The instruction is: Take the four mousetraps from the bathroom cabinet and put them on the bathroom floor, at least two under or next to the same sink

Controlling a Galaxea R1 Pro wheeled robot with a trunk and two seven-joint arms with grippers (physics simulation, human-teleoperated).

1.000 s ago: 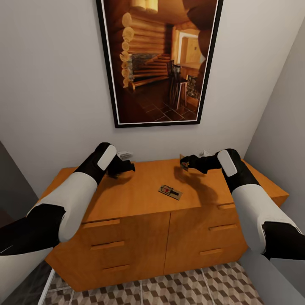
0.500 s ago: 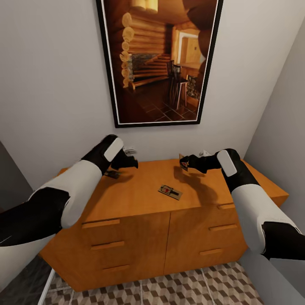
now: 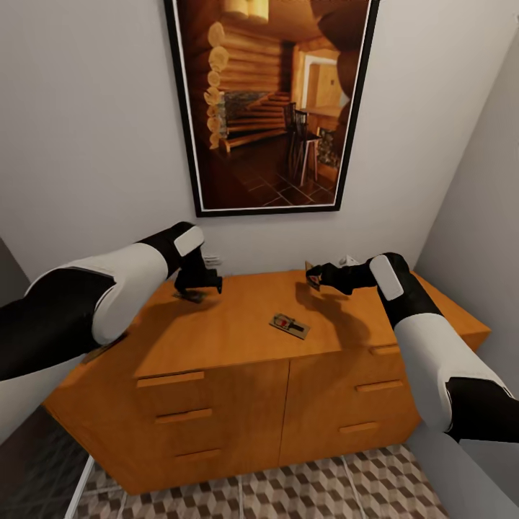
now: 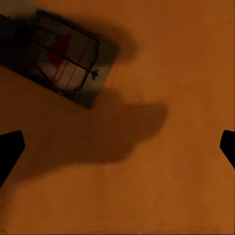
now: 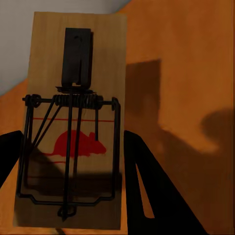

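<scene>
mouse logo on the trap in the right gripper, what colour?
Red, printed on the pale wooden board of the mousetrap in the right gripper; clearest in the right wrist view.

Left hand [image 3: 204, 283] spread wide; right hand [image 3: 315, 277] apparently clamped.

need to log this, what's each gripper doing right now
Left gripper: open, empty, above the cabinet top near a mousetrap.
Right gripper: shut on a held mousetrap.
</scene>
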